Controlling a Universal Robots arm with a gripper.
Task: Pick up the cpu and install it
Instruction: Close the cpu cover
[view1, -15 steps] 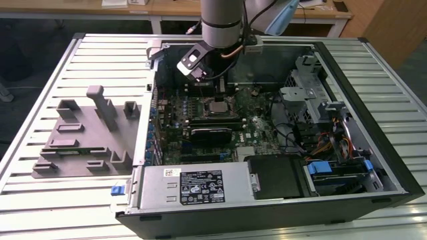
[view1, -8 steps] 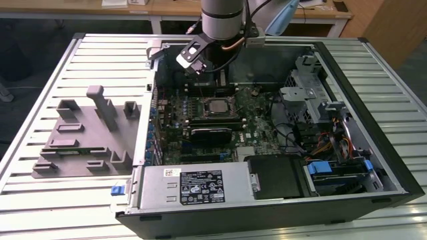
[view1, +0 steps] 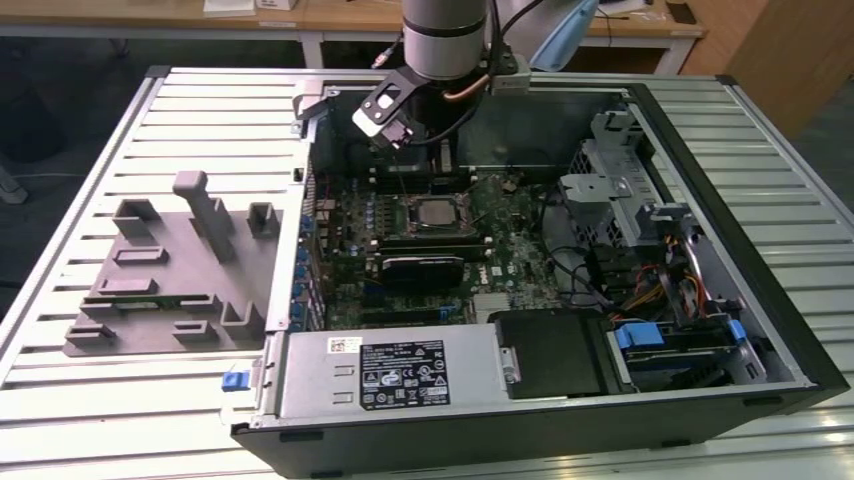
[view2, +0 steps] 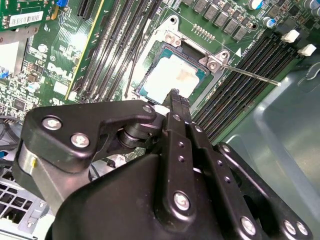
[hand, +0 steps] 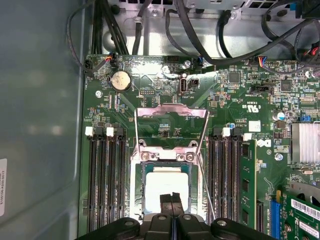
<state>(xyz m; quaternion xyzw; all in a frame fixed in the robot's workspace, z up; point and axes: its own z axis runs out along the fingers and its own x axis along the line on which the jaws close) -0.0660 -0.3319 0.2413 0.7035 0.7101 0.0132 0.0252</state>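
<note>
The cpu lies flat in the open socket on the green motherboard, inside the open computer case. Its silver top shows in both wrist views. The socket's metal load plate is swung back and its thin lever sticks out to one side. My gripper hangs a little above the board, toward the far side of the case from the cpu. Its black fingertips are pressed together with nothing between them, and in both wrist views they sit over the cpu's edge.
A grey plastic fixture tray rests on the slatted table at the exterior view's left. Near the socket are a black heatsink block, memory slots and cables. The power supply and drive cage fill the case's near side.
</note>
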